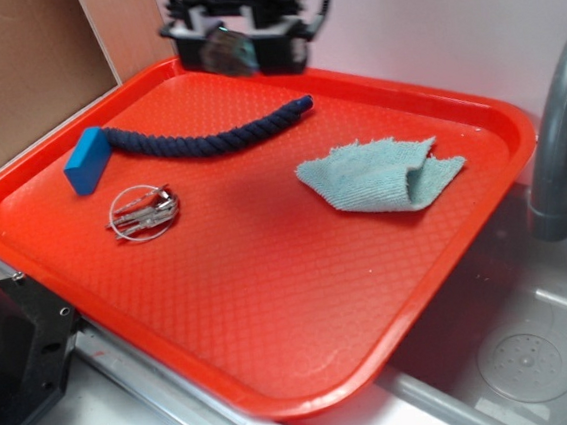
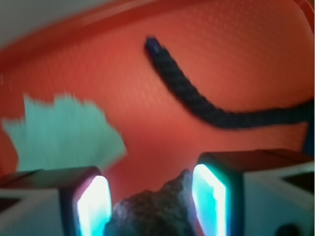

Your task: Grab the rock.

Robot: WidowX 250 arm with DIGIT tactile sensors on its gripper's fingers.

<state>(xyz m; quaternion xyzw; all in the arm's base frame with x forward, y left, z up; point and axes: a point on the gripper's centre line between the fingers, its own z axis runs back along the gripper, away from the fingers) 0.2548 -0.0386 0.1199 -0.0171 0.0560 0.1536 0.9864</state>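
Two fingers (image 2: 209, 196) of the gripper (image 2: 151, 204) clamped the rock (image 2: 157, 211), raised at the red tray's (image 1: 281, 394) upper edge; rope (image 1: 206, 138), blue block (image 1: 86, 161), keys (image 1: 145, 212) and cloth (image 1: 380, 175) lay below.

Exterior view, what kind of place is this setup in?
Probably a kitchen-style sink area, perhaps a mock one. A curved grey faucet rises at the right, a grey basin with a round drain lies below it, and the large red plastic tray sits partly over that basin.
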